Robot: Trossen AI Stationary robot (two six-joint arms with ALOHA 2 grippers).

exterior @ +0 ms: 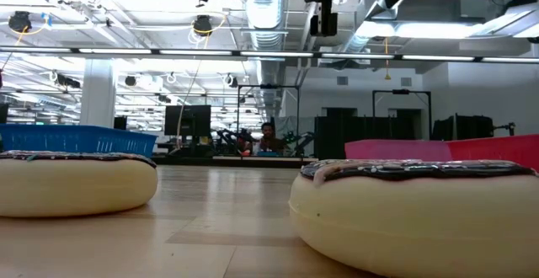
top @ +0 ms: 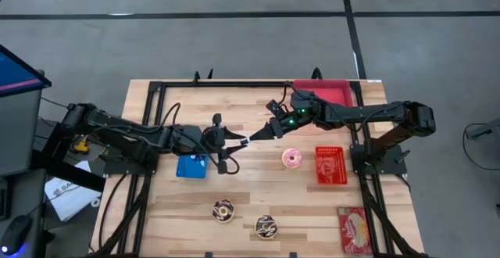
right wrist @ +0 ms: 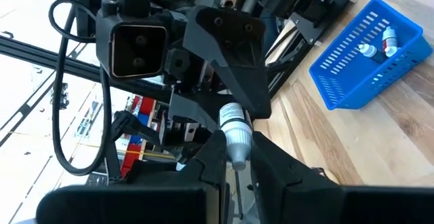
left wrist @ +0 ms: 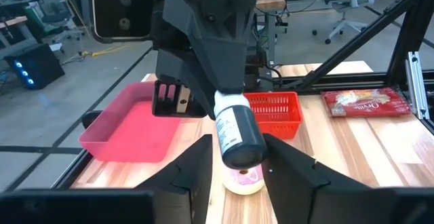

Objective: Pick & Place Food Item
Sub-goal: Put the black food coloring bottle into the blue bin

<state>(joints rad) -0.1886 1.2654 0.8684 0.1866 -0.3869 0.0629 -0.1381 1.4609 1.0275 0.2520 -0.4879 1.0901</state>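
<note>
A small bottle (left wrist: 236, 130) with a white label and a dark end hangs in mid-air over the table's middle. My right gripper (right wrist: 237, 155), coming from the table's right, is shut on it. My left gripper (left wrist: 237, 166) faces it from the left, open. Its two fingers stand close on either side of the bottle's dark end (left wrist: 243, 149). In the high view the two grippers meet at the bottle (top: 244, 141). A pink doughnut (top: 291, 158) and two chocolate doughnuts (top: 223, 209) (top: 266, 226) lie flat on the table. My right gripper pinches the bottle's white-capped end (right wrist: 237, 140) between its two fingers, coming nearly level from the table's right, fingers along the bottle. The bottle is lifted clear and sticks out toward my left gripper, dark end foremost. Whether my left gripper's fingers (left wrist: 203, 163) touch the dark end, I cannot tell.
A blue basket (top: 191, 166) with small bottles stands below my left gripper. A red basket (top: 330, 165) is on the right, a pink bin (top: 324, 92) at the far right, and a snack packet (top: 355, 231) at the near right. The low view shows two doughnuts (exterior: 76, 181) (exterior: 421, 215) close up.
</note>
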